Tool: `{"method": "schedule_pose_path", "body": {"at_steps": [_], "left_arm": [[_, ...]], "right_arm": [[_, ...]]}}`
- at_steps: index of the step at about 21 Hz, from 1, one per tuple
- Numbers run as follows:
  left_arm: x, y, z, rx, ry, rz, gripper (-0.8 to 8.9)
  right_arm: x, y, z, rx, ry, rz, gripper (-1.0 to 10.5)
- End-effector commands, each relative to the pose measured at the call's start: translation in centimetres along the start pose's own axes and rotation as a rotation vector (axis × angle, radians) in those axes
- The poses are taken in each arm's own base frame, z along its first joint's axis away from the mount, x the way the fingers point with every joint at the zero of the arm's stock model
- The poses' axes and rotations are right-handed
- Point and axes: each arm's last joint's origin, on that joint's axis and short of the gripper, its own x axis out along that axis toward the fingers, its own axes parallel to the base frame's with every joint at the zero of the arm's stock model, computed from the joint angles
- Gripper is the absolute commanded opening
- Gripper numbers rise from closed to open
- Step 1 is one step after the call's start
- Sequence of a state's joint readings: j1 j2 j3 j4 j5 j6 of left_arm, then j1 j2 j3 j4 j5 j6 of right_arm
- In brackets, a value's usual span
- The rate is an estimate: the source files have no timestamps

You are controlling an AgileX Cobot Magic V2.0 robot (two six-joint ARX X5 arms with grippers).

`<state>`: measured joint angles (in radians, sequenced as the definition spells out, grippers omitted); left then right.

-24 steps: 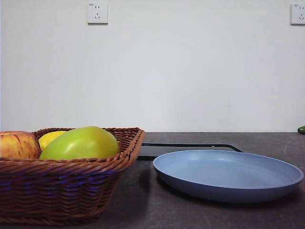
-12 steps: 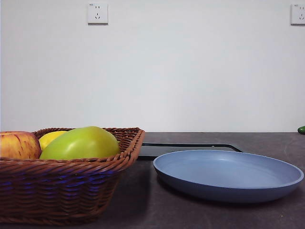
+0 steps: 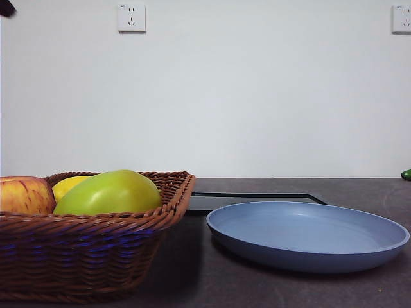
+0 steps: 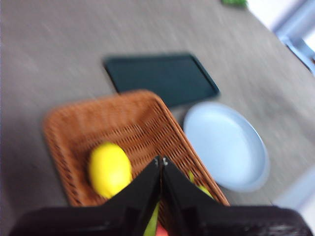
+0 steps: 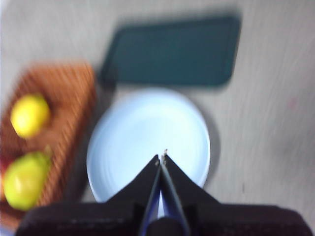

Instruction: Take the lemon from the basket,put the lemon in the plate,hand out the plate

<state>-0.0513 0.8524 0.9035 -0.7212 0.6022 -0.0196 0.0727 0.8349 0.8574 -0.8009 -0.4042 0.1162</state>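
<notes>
The brown wicker basket (image 3: 96, 244) stands at the front left. In it lie the yellow lemon (image 3: 67, 186), a larger green fruit (image 3: 109, 192) and a red-yellow apple (image 3: 24, 196). The lemon also shows in the left wrist view (image 4: 110, 168) and the right wrist view (image 5: 29, 115). The blue plate (image 3: 308, 234) sits empty to the basket's right. My left gripper (image 4: 161, 160) is shut, high above the basket (image 4: 123, 128). My right gripper (image 5: 163, 156) is shut, high above the plate (image 5: 147, 132). A black tip (image 3: 6, 6) shows at the top left corner.
A flat black tray (image 3: 250, 199) lies behind the plate and basket. A small green thing (image 3: 406, 174) sits at the far right edge of the table. Two wall sockets are on the white wall behind.
A black arm tip has come into the front view's top left corner. The basket, fruits and plate have not moved.
</notes>
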Motion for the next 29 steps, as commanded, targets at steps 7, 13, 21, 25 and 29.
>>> {"method": "schedule_pose_path", "body": {"at_steps": [7,13,21,25,29], "left_arm": [[2.5,-0.1,0.6,0.04,0.098,-0.087,1.07],[2.7,0.0,0.8,-0.012,0.084,0.023,4.05],[2.7,0.1,0.7,-0.022,0.091,0.036,4.03],[2.7,0.0,0.7,-0.022,0.092,0.035,4.03],[2.7,0.0,0.7,-0.022,0.092,0.036,4.03]], "right_arm": [[5.2,-2.1,0.0,0.096,0.325,-0.015,1.7],[9.1,-3.8,0.5,0.103,0.384,-0.023,3.0],[15.9,-5.7,-0.5,0.141,0.504,-0.019,3.0],[17.7,-6.4,-1.1,0.172,0.529,-0.022,2.2],[17.8,-6.5,-1.2,0.182,0.536,-0.023,0.8]]}}
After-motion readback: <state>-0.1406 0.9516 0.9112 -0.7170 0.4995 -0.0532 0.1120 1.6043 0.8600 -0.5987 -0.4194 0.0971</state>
